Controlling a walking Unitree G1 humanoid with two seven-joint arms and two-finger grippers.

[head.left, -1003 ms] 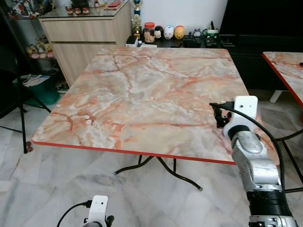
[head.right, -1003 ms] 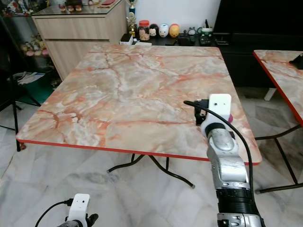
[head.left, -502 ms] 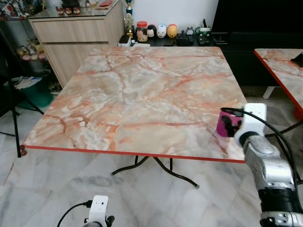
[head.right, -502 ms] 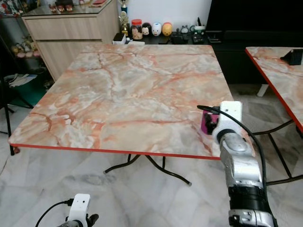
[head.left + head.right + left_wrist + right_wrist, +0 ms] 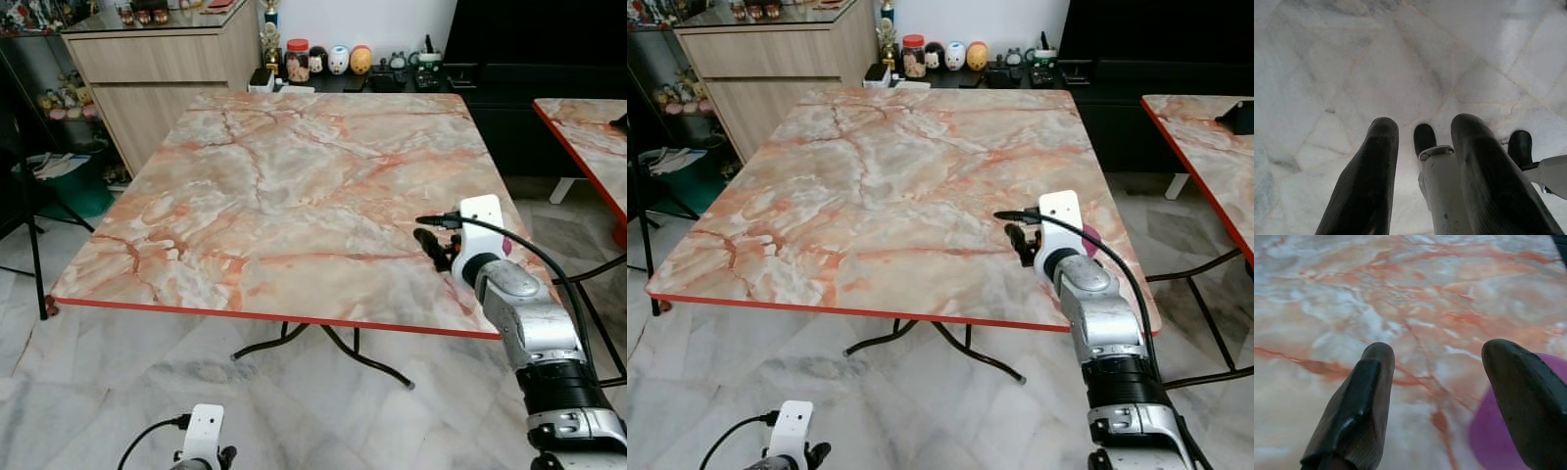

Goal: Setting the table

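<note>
The marble-patterned table [image 5: 294, 186] with a red rim stands before me. My right gripper [image 5: 432, 242] hovers low over its near right corner, open, with nothing between its fingers [image 5: 1374, 377]. A round purple cup [image 5: 1089, 241], upright on the tabletop, stands just to the right of that gripper; in the right wrist view the purple cup [image 5: 1493, 431] sits beside one finger, partly hidden by it. My left gripper [image 5: 1422, 129] hangs idle near the floor, open, over pale marble tiles.
A second marble table [image 5: 588, 127] stands to the right, across a narrow gap. A wooden cabinet [image 5: 157, 59] and a low shelf with jars and figurines [image 5: 333, 61] lie beyond the far edge. A black stand [image 5: 34, 245] is at the left.
My right gripper dipped slightly and turned at the table corner. The purple cup, seen at its fingers half a second ago, now stands to its right. The camera shifted slightly.
</note>
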